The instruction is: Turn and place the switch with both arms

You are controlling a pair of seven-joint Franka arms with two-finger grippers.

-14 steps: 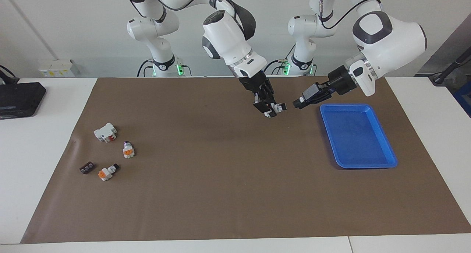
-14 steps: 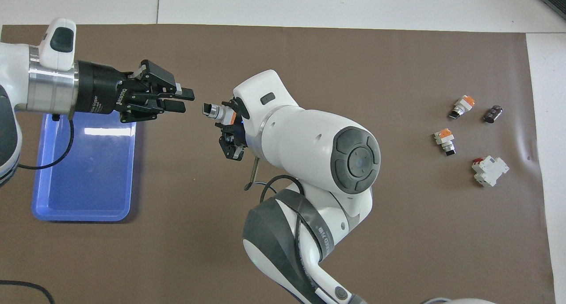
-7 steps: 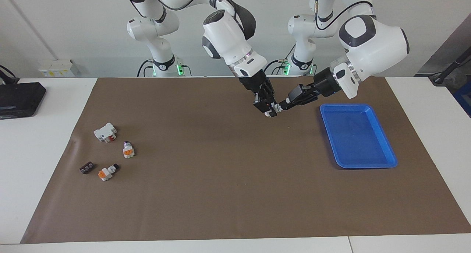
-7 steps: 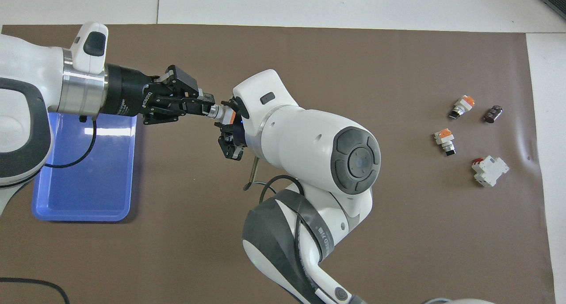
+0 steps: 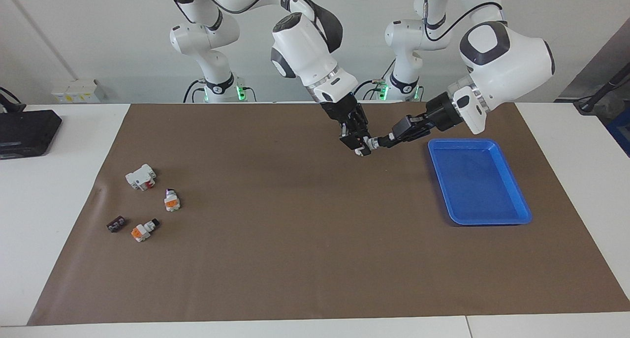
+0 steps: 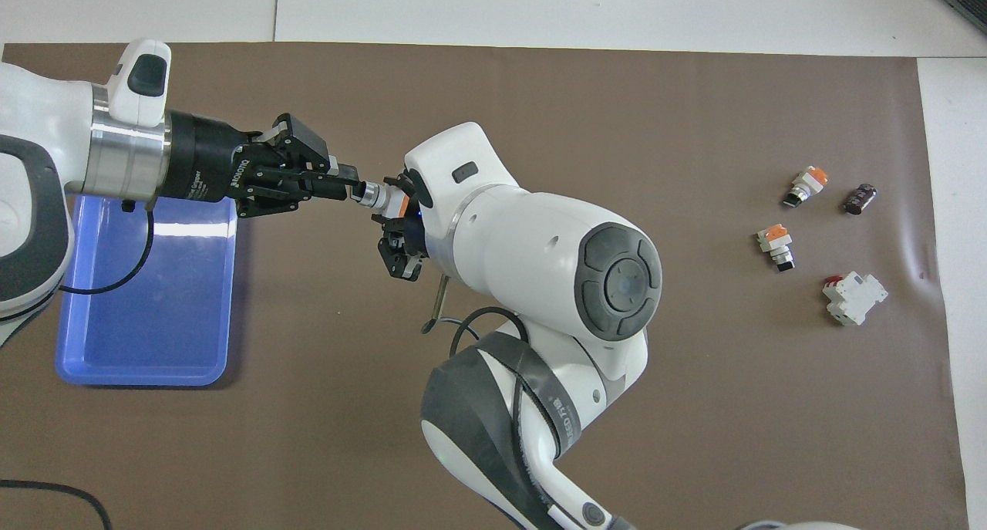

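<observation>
The switch is held in the air over the brown mat, beside the blue tray, with its knob pointing toward the tray. My right gripper is shut on its white and orange body. My left gripper comes in slanting down from the tray's end, and its fingers are closing on the tip of the black-and-silver knob. In the overhead view the switch shows between the left gripper and the right arm's wrist, which hides most of the right gripper.
Two more switches, a larger white block with a red mark and a small dark-brown piece lie on the mat toward the right arm's end. The tray is empty. A black device sits off the mat.
My left gripper moved from over the tray's edge to the switch's knob, then drew back slightly toward the tray, and is now closing on it. The right gripper kept holding the switch almost still.
</observation>
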